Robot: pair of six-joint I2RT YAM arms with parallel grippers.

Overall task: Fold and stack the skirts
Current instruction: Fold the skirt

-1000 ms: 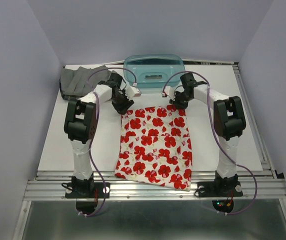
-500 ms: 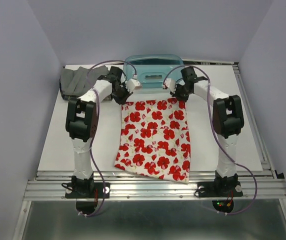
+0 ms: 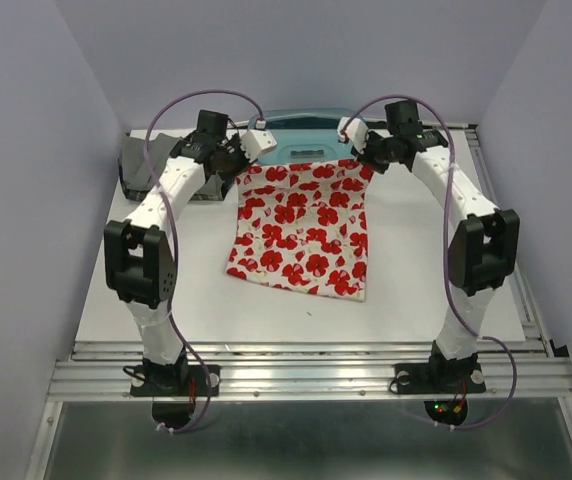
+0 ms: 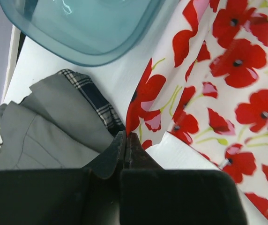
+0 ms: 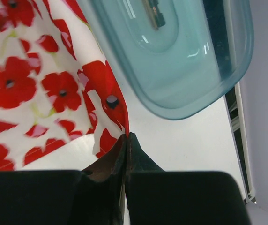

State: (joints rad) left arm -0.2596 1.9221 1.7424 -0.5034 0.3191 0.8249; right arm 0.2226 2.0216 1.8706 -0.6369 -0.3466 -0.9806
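Both claws have just clenched and risen. My left claw (image 4: 125, 137) and right claw (image 5: 127, 137) each pinch a far corner of the white skirt with red poppies (image 3: 301, 225). A second ago it lay flat on the table (image 3: 436, 290), with the jaws parted over those corners. Now its far edge is held in the air near the teal basket (image 3: 306, 128). The near hem has been drawn back from the table's near edge and trails on the surface. The grey pleated skirt (image 4: 40, 136) and the plaid skirt (image 4: 94, 101) lie together at the far left corner, the plaid showing beside the grey. I judge this to be the start of the fold on the last skirt, with stacking yet to come.
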